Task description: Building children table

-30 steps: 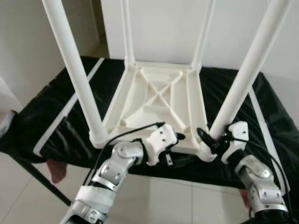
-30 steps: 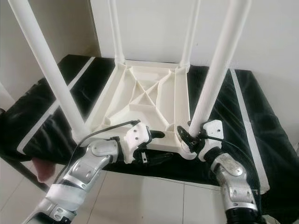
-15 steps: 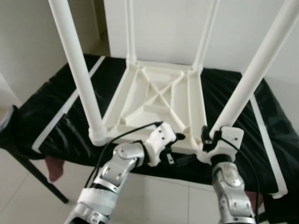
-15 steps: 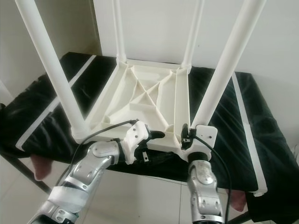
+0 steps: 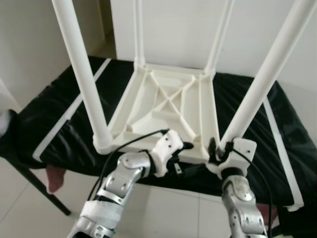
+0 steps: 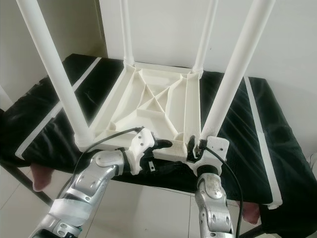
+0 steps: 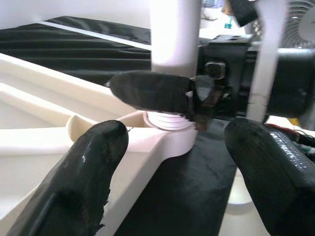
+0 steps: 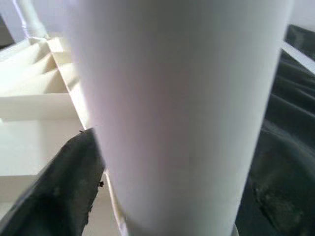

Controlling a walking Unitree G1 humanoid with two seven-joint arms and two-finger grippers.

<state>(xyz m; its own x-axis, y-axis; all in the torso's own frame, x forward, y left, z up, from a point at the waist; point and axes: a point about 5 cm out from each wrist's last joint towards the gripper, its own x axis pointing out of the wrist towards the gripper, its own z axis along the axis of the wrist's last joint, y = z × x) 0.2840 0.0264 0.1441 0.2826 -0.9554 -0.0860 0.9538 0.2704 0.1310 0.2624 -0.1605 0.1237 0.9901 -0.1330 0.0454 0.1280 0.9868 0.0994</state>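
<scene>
Left eye view: white children table (image 5: 168,109) lies upside down mid-frame on a black-covered surface (image 5: 54,124), all four legs pointing up. Right gripper (image 5: 220,148) sits at lower right of centre, at the base of the near right leg (image 5: 262,79). Right wrist view has that leg (image 8: 182,113) between the black fingers (image 8: 59,196), pressed close on both sides, so it's clamped on the leg, low down by the socket. Left gripper (image 5: 182,147) is lower centre, at the table's near edge. In left wrist view its fingers (image 7: 93,162) stand wide apart, holding nothing, one resting by the frame rail.

Thread rings (image 7: 167,119) show at the leg's foot in left wrist view, so prob. not fully screwed home yet. Step looks like tightening this leg. To do it well: keep the grip square on the leg, twist about its axis w/o levering sideways, and let the left one brace the frame so the table doesn't spin or slide on the cloth. Stop once threads vanish into the socket.
</scene>
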